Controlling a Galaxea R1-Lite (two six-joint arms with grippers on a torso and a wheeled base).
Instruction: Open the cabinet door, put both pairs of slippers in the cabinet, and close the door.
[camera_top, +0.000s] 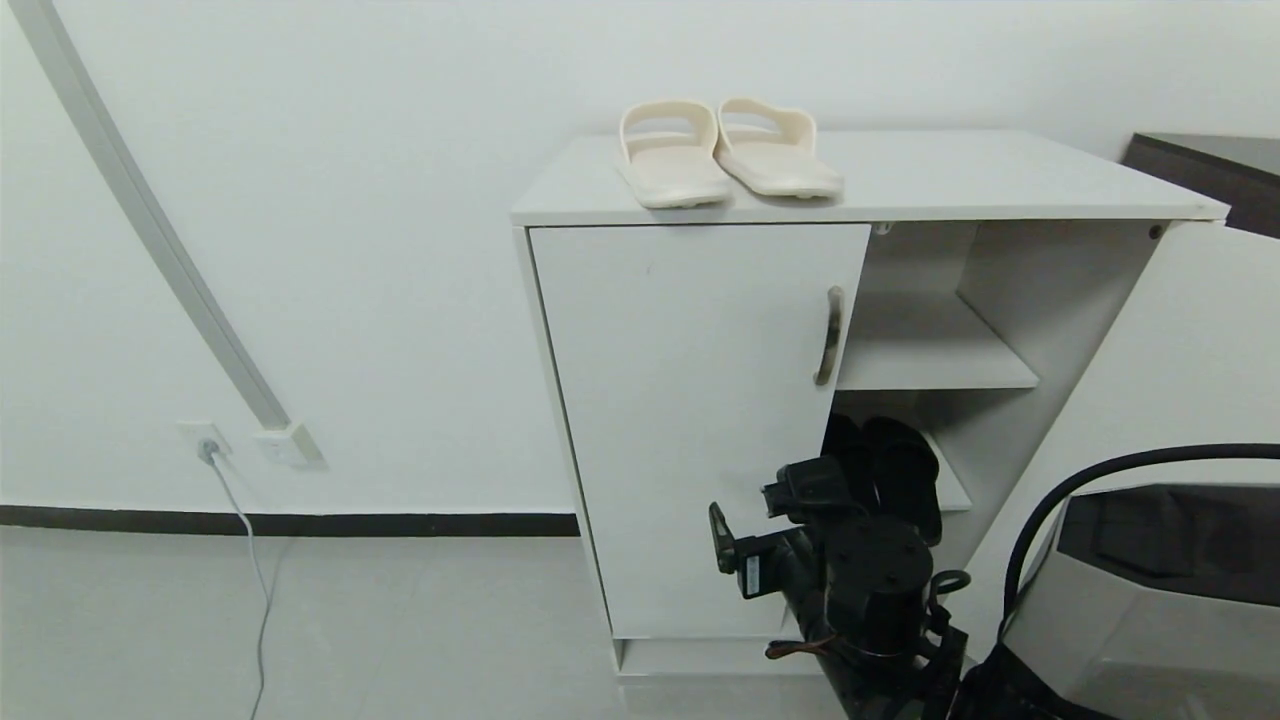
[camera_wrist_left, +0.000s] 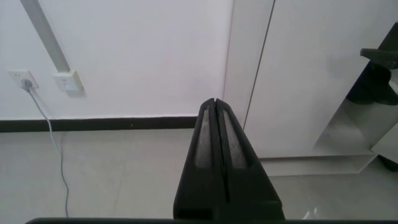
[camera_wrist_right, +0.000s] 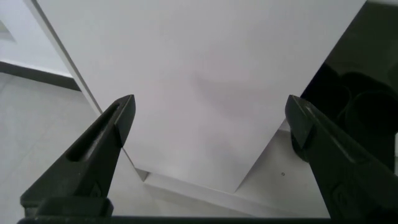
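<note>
A pair of cream slippers (camera_top: 728, 152) lies on top of the white cabinet (camera_top: 1000, 175). Its left door (camera_top: 690, 420) is closed, and the right door (camera_top: 1150, 370) is swung wide open. On the lower shelf inside sits a pair of black slippers (camera_top: 895, 475), dark at the edge of the right wrist view (camera_wrist_right: 360, 106). My right gripper (camera_top: 760, 515) hangs low before the closed door, just left of the black slippers, open with nothing between its fingers (camera_wrist_right: 211, 106). Out to the cabinet's left, low over the floor, my left gripper (camera_wrist_left: 214, 102) is shut on nothing.
An upper shelf (camera_top: 930, 350) lies above the black slippers. The closed door's handle (camera_top: 830, 335) is above my right gripper. A wall socket with a hanging cord (camera_top: 205, 443) is far left. Dark furniture (camera_top: 1210, 165) stands behind the cabinet's right end. Bare floor (camera_top: 400, 620) spreads left.
</note>
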